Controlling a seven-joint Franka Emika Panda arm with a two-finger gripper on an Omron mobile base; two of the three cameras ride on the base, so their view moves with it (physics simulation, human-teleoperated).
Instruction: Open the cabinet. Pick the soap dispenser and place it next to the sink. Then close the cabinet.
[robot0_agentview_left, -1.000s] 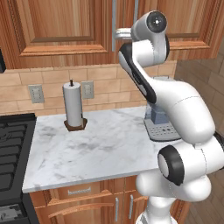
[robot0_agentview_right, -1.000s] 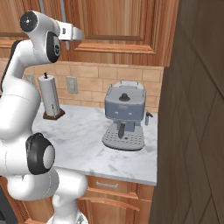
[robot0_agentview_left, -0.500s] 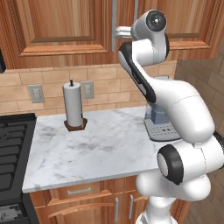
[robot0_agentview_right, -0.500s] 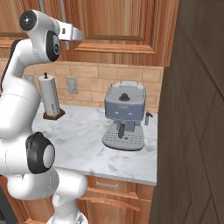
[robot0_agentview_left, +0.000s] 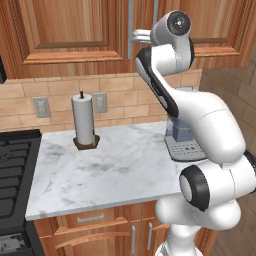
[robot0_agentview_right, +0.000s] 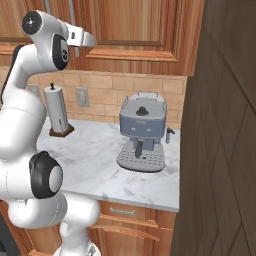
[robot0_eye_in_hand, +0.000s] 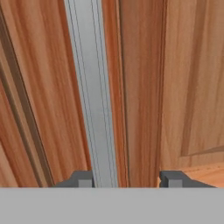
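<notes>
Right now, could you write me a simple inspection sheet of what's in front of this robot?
Surface: white marble counter, bare in the middle.
Job's things: wall cabinet, both doors shut; the right door's silver handle sits close before the hand. Soap dispenser: nothing seen.
Clutter: paper towel roll upright on a brown base near the back wall; grey-blue coffee machine at the counter's right end.
Grippers: gripper raised at the cabinet handle, fingers spread, the handle just inside one tip, not clamped.
Cables: nothing seen.
Surroundings: tiled back wall with outlets, black stove to the left, low drawers under the counter, tall wooden panel to the right.
</notes>
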